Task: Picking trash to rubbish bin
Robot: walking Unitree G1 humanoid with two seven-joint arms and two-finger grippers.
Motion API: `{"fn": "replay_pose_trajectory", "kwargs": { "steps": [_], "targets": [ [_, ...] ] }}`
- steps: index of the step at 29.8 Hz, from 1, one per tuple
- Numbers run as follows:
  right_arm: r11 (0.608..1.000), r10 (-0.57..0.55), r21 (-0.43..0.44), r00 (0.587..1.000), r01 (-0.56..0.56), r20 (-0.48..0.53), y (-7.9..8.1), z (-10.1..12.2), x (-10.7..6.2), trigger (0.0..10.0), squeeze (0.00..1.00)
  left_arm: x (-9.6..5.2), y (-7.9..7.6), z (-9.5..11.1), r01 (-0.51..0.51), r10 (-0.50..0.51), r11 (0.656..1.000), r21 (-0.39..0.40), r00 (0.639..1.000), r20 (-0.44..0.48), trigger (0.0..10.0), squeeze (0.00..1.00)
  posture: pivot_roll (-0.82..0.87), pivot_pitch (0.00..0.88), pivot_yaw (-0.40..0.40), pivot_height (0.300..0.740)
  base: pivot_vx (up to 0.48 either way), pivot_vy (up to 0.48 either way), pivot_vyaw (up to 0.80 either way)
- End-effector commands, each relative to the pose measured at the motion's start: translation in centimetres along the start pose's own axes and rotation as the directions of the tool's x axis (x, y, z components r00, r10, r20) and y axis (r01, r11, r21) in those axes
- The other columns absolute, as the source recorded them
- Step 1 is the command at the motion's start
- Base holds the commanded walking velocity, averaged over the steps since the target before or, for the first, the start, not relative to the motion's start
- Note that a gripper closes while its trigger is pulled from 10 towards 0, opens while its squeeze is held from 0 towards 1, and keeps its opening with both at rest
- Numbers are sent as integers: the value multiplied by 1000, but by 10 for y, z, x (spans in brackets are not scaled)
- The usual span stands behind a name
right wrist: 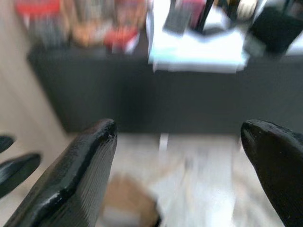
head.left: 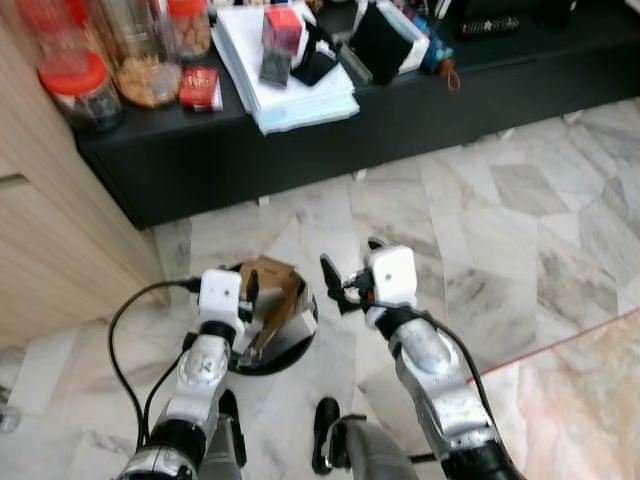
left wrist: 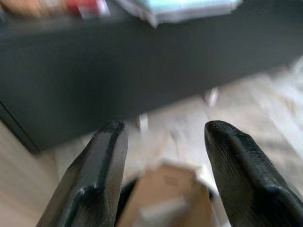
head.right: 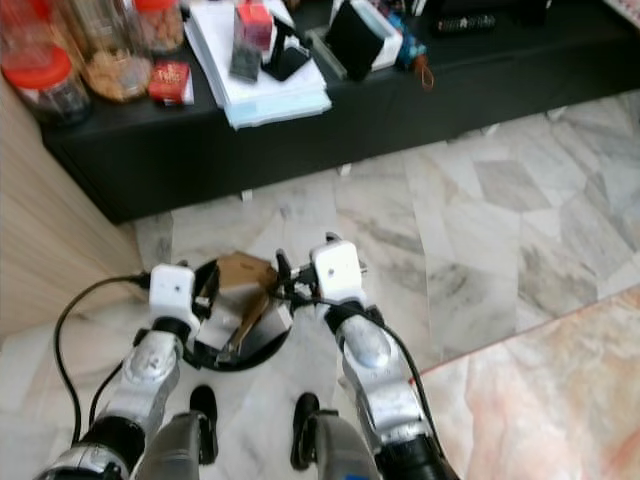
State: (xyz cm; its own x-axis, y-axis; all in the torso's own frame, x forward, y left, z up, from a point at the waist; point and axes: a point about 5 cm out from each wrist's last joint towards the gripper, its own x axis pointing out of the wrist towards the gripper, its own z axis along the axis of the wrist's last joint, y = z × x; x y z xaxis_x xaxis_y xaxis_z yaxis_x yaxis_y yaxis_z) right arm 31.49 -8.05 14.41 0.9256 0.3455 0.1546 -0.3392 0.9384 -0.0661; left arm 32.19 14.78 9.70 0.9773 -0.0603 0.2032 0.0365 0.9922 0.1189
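Both arms reach forward and down over the marble floor [head.left: 480, 200]. The left gripper [head.left: 248, 300] hangs over the left rim of the black bin [head.right: 205, 355], fingers wide apart with nothing between them. The brown box [head.left: 272, 290] stands tilted in the bin, directly under and ahead of those fingers. The right gripper [head.left: 345, 280] hovers just beside the bin's right rim, also spread wide and empty. Beyond stands a dark cabinet [head.left: 330, 130].
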Motion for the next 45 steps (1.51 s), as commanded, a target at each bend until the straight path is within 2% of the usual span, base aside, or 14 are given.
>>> {"fn": "replay_pose_trajectory", "kwargs": {
  "steps": [1, 5, 7, 10, 13, 19, 27, 36, 45],
  "targets": [
    [999, -49, 16, 999, 49, 11, -8, -3, -3, 10000, 0, -1, -1, 7, -25, 25, 1000, 2, 999, 37, 10000, 0, 129, 311, -127, 740, 0, 0, 0],
    [993, -121, 12, 992, 121, 31, -26, -1, 3, 10000, 0, 8, 5, 28, -75, 73, 997, 7, 989, 131, 10000, 0, 142, 278, -114, 740, 0, 0, 0],
    [991, -131, 19, 991, 130, 38, -28, 0, 4, 10000, 0, 8, 5, 30, -82, 80, 997, 10, 987, 141, 10000, 0, 144, 274, -112, 740, 0, 0, 0],
    [983, -183, 24, 980, 181, 77, -40, 7, 9, 10000, 0, 15, 1, 40, -79, 73, 996, 35, 983, 168, 10000, 0, 144, 235, -96, 740, 0, 0, 0],
    [980, -198, 30, 975, 196, 99, -43, 8, 11, 10000, 0, 18, -3, 44, -73, 68, 997, 24, 984, 165, 10000, 0, 147, 210, -86, 740, 0, 0, 0],
    [976, -217, 48, 970, 213, 108, -45, 7, 13, 10000, 0, 23, -4, 44, -72, 70, 997, 13, 986, 152, 10000, 0, 157, 151, -85, 740, 0, 0, 0],
    [977, -210, 56, 969, 205, 128, -44, 10, 22, 10000, 0, 30, -3, 48, -88, 85, 996, 13, 984, 158, 10000, 0, 167, 117, -89, 740, 0, 0, 0],
    [979, -203, 57, 971, 197, 127, -42, 7, 23, 10000, 0, 28, -6, 45, -81, 80, 997, 1, 985, 155, 10000, 0, 168, 114, -96, 740, 0, 0, 0],
    [978, -209, 56, 970, 203, 124, -46, 6, 24, 10000, 0, 28, -11, 46, -70, 71, 998, -11, 985, 158, 10000, 0, 163, 134, -102, 740, 0, 0, 0]
  ]
}}
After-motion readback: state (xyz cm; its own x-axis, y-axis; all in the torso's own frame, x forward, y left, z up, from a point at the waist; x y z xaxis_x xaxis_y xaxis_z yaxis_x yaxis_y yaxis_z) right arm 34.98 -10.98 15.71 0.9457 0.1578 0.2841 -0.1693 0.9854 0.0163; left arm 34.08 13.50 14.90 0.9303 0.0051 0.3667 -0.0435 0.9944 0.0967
